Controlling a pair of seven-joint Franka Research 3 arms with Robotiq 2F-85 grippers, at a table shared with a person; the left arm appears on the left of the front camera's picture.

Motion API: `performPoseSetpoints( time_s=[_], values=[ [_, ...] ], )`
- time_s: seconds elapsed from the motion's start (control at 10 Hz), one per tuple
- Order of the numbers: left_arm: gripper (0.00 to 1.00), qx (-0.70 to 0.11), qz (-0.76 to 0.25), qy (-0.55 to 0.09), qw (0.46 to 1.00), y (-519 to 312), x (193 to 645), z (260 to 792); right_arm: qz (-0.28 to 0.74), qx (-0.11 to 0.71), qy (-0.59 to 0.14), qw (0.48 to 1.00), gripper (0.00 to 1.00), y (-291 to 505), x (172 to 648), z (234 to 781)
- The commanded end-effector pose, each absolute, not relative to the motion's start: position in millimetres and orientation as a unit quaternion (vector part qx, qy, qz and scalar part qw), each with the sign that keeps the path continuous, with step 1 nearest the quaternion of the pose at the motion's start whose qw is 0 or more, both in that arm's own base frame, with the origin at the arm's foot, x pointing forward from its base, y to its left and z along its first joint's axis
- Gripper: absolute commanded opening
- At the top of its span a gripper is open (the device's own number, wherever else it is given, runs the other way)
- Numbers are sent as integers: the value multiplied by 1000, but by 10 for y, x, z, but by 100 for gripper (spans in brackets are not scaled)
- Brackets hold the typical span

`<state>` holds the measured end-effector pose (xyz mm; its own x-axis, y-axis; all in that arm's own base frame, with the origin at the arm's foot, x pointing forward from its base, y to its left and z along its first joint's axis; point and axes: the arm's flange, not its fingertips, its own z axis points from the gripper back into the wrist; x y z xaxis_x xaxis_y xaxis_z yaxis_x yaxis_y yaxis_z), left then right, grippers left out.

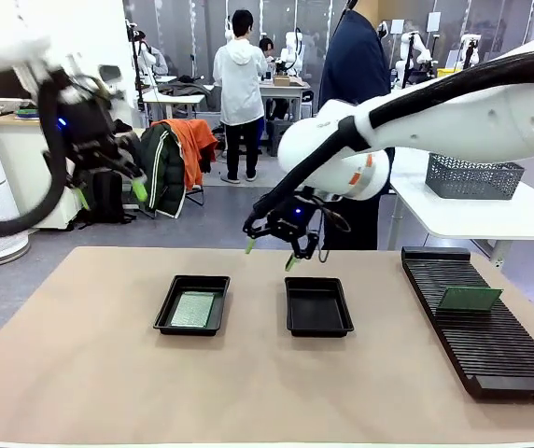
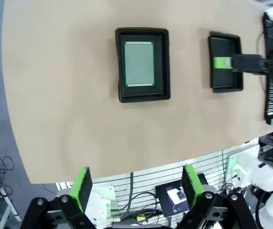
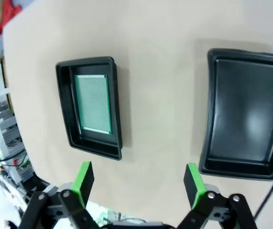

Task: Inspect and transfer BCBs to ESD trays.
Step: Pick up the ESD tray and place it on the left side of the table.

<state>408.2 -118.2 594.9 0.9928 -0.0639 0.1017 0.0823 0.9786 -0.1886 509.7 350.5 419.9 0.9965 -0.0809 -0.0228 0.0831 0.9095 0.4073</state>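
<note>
While the right tool (image 1: 269, 255) hovers wide and empty near the empty ESD tray (image 1: 319, 332), we note a BCB (image 1: 470, 299) sits in the rack (image 1: 491, 359) at the right edge of the worktop (image 1: 80, 373), long axis along the slots; right arm nearer. Left tool (image 1: 111, 194) wide too.

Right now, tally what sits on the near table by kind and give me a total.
ESD trays: 2, left tray and right tray
Slotted rack: 1
BCBs: 2, one in the left tray, one on the slotted rack
Total: 5
</note>
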Motion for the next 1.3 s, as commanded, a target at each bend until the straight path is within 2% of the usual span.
performPoseSetpoints(
  time_s=[0.0, 0.1, 0.4, 0.9, 1.2],
  values=[
    [100, -73, -22, -37, 996, -1374, 4181, 5537, -24, 237, 5, 971, 100, 3210, 4985, 4169],
    [100, -64, -16, -24, 998, -1513, 4247, 5273, -42, 209, 3, 977, 100, 3505, 5097, 4199],
    [100, -29, -4, -13, 999, -1791, 4432, 4606, -42, 209, 3, 977, 100, 3505, 5097, 4199],
    [100, 15, 1, -41, 999, -1900, 4701, 3866, -42, 209, 3, 977, 100, 3505, 5097, 4199],
    [100, 15, -2, -44, 999, -1823, 4942, 3543, -42, 209, 3, 977, 100, 3505, 5097, 4199]
  ],
)
